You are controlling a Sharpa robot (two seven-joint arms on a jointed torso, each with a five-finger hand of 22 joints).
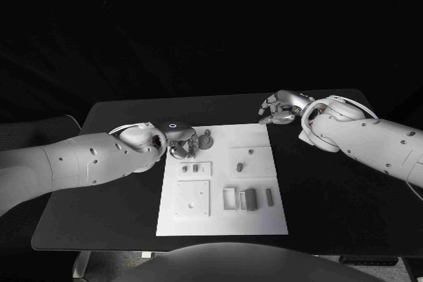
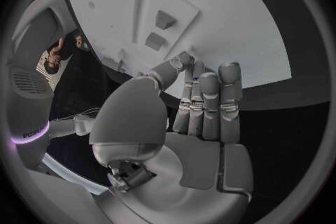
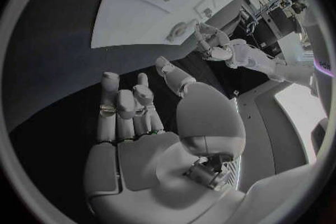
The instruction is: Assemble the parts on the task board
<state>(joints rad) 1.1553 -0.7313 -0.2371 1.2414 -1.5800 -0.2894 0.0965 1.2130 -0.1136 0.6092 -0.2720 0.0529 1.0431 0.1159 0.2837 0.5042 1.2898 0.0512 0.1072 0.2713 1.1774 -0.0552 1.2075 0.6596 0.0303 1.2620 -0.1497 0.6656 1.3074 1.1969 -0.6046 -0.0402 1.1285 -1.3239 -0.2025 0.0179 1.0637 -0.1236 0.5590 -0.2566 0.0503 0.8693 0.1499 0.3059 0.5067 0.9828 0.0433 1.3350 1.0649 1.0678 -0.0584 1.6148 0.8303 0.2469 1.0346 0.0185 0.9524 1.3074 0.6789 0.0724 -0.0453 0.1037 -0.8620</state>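
task board [image 1: 264,218]: white, mid worktop | parts [image 1: 251,198]: small, stiff, light, likely slippery; pinch by long sides | left hand [image 1: 189,143]: far-left corner, fingers nearly closed, likely gripping something | right hand [image 1: 280,108]: far-right, off board, empty

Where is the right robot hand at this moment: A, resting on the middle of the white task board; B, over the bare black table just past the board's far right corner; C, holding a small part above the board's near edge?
B: in the head view the right robot hand sits over the black table, just off the far right corner of the task board, and its own wrist view shows the palm holding nothing.
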